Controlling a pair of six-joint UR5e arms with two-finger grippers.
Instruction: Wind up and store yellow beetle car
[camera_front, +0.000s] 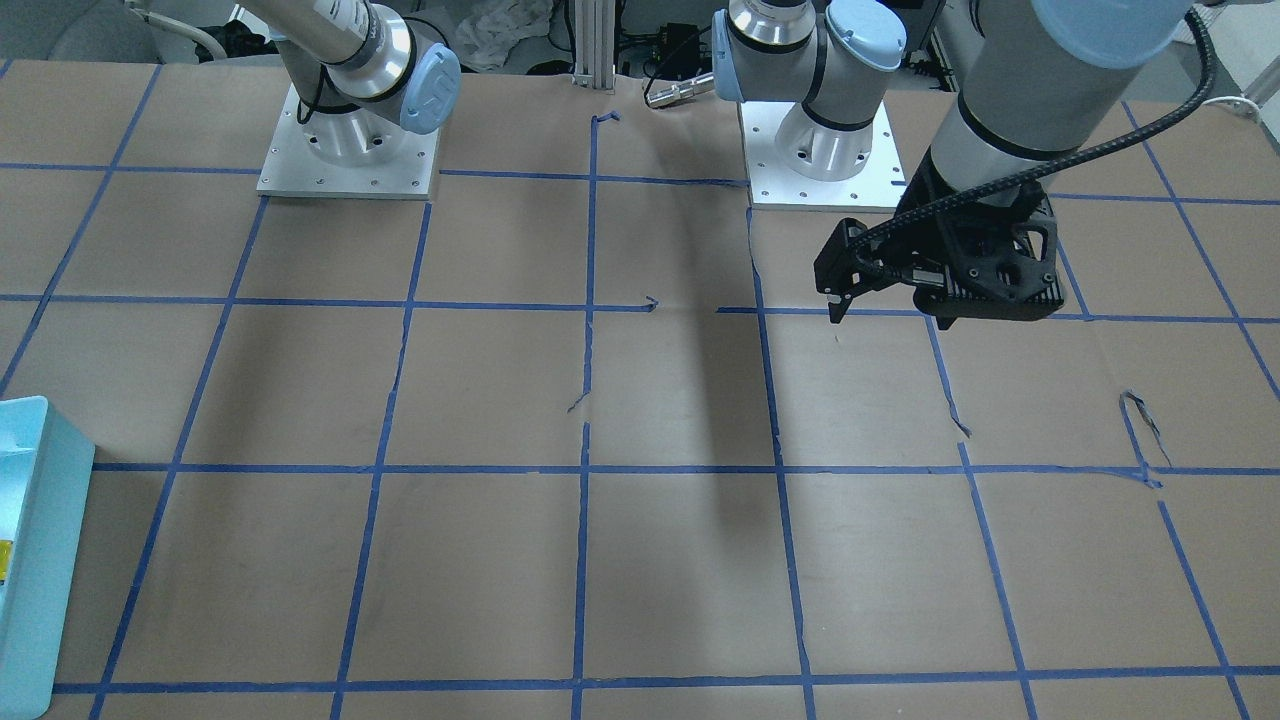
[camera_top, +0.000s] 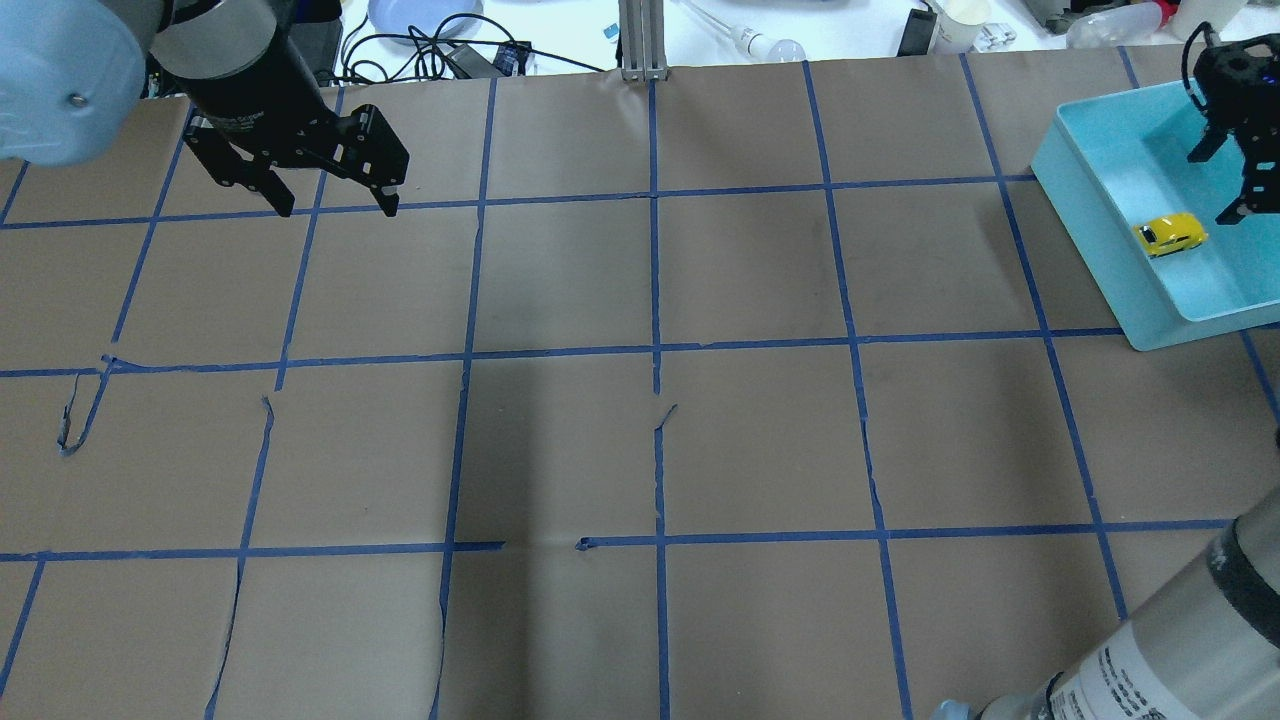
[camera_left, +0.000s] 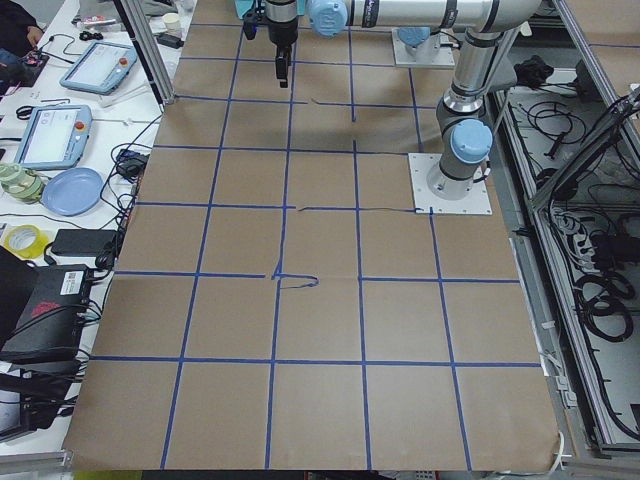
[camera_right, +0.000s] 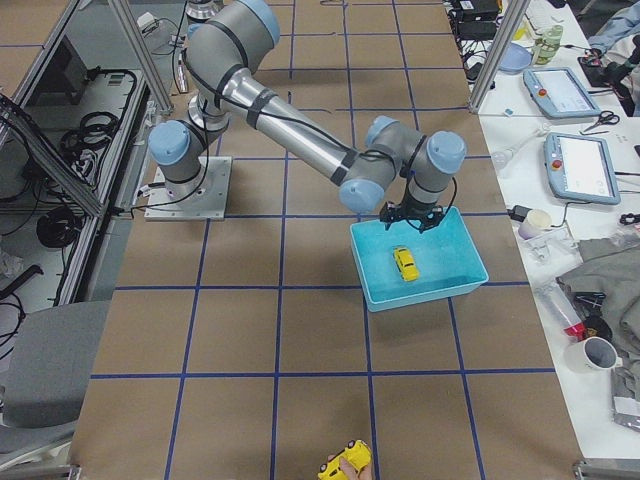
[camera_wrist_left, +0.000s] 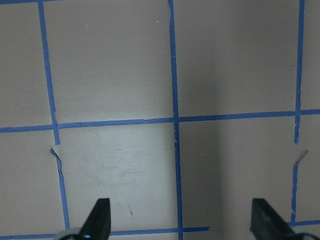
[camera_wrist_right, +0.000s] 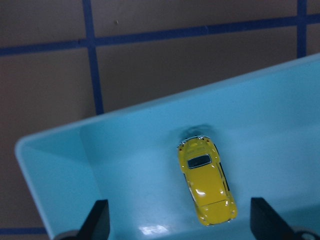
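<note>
Yellow beetle car (camera_top: 1170, 234) sits alone — inside the light-blue bin (camera_top: 1118, 150).

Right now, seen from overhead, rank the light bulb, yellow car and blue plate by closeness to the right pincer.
1. Yellow car, in the tub beside the right pincer.
2. Light bulb, far edge, middle.
3. Blue plate, far edge, left.
</note>
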